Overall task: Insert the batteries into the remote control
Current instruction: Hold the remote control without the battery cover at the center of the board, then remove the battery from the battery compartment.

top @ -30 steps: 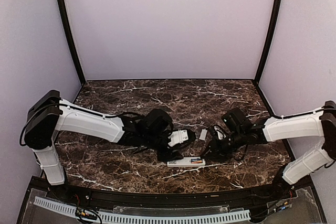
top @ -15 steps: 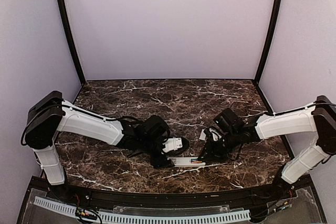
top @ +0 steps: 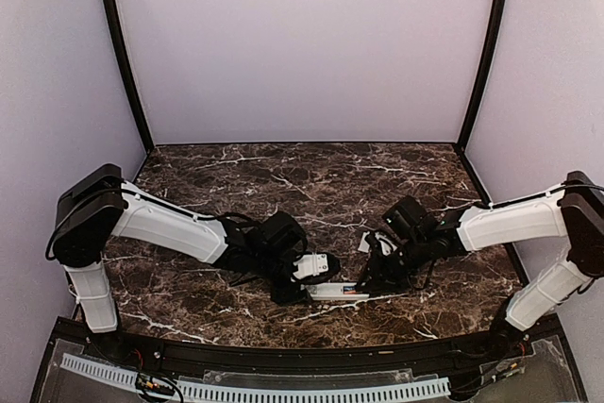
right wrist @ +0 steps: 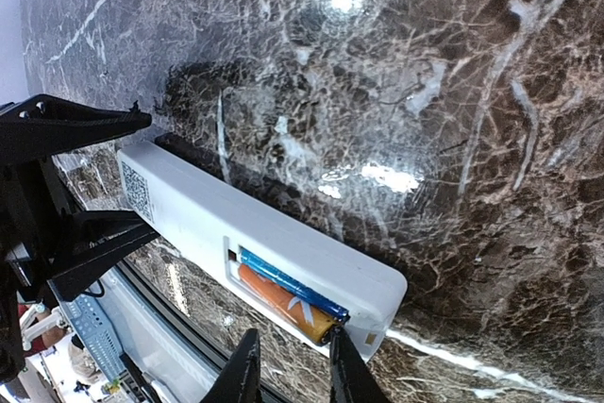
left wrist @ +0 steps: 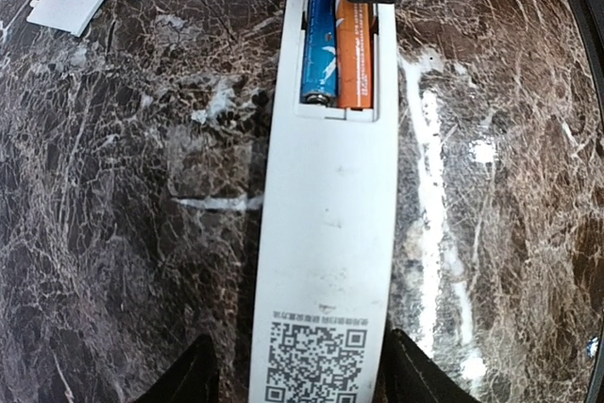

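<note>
Remote control (left wrist: 326,233) lies flat on the dark marble table (top: 283,176), back face up, between the two grippers. Its battery recess is uncovered. Blue battery (left wrist: 319,44) and orange battery (left wrist: 355,54) sit inside the recess side by side, lengthwise along the remote control, touching each other. The blue battery carries a white mark and the orange battery a line of small print; neither can be read. At the end of the remote control opposite the recess there is a black QR code (left wrist: 316,361) with one row of small characters above it, too fine to read. No brand name can be made out anywhere on the casing. Left gripper (left wrist: 302,375) is at the QR-code end of the remote control, its fingers spread to either side of the casing; a strip of table shows between one finger and the casing, and whether the other finger touches cannot be told. Right gripper (right wrist: 293,365) is at the recess end of the remote control, its fingers drawn close with a narrow gap and nothing between them; one black tip sits over the far end of the orange battery. Cover piece (left wrist: 66,8), small, flat and pale, lies on the table apart from the remote control, on its far side.
</note>
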Controlling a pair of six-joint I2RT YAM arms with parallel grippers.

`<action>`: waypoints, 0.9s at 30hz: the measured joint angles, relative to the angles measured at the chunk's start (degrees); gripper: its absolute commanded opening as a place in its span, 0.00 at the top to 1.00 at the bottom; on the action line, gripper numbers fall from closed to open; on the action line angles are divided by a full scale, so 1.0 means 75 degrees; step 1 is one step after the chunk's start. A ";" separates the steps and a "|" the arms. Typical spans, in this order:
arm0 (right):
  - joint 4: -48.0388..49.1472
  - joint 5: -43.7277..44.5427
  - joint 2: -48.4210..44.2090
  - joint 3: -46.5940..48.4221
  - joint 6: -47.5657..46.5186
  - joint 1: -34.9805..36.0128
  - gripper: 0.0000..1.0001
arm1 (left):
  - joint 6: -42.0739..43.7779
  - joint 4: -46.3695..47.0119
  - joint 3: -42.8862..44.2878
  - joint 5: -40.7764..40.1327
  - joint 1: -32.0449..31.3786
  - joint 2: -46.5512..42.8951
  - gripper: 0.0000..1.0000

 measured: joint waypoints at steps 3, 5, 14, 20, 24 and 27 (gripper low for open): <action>0.0041 -0.0041 0.0044 0.0000 0.0050 0.0003 0.77 | -0.0017 0.0000 0.0000 0.0143 0.0006 0.0023 0.53; 0.0044 -0.0052 0.0044 0.0009 0.0085 0.0006 0.77 | -0.0041 0.0000 0.0012 0.0195 0.0006 0.0044 0.57; -0.0003 -0.0082 -0.0160 0.0105 0.0265 0.0102 0.77 | -0.0076 -0.0032 0.0023 0.0274 0.0009 0.0064 0.62; 0.0026 -0.0216 -0.0423 0.0236 0.0493 0.0297 0.77 | -0.0076 -0.0047 0.0023 0.0245 0.0009 0.0064 0.62; 0.0472 -0.0437 -0.0420 0.0329 0.0597 0.0627 0.77 | -0.0076 -0.0044 0.0023 0.0224 0.0006 0.0064 0.62; 0.0612 -0.0466 -0.0414 0.0329 0.0717 0.0801 0.77 | -0.0076 -0.0041 0.0023 0.0178 0.0006 0.0064 0.62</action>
